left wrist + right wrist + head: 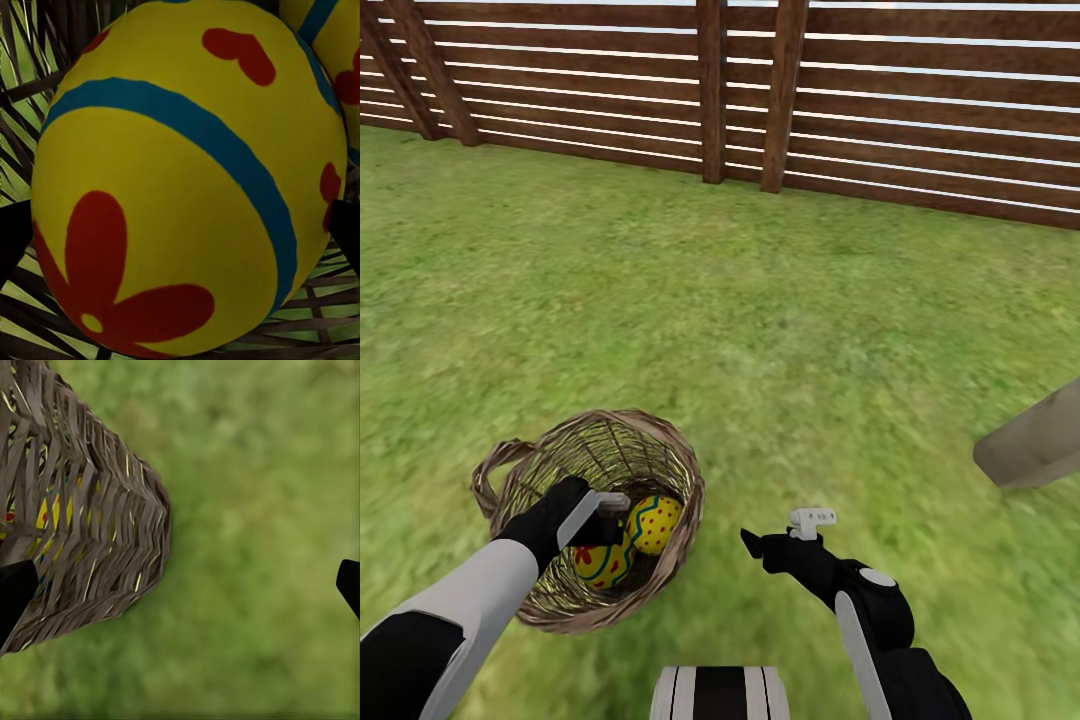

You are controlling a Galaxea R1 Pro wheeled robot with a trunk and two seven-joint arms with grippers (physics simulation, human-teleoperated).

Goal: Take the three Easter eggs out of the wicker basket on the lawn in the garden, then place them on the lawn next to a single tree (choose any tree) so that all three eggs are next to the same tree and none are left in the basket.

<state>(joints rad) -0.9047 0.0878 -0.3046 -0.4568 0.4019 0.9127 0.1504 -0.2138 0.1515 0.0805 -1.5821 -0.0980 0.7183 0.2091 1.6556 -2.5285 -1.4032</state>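
The wicker basket (675,470) stands on the lawn (780,320) at the lower left of the head view. Two yellow Easter eggs lie in it: one with blue zigzags and red dots (657,520), and one with a red flower (607,570). My left gripper (598,535) reaches down inside the basket. In the left wrist view it (180,240) is open, with a dark fingertip (11,240) on either side of the flower egg (172,165), very close. Another egg (337,45) lies beside that one. My right gripper (755,545) hovers open over grass just right of the basket (82,510).
A thick pale tree trunk (1035,440) rises from the lawn at the right edge. A brown slatted fence (880,110) with upright posts (710,90) closes the garden at the back. Open grass lies between the basket, the trunk and the fence.
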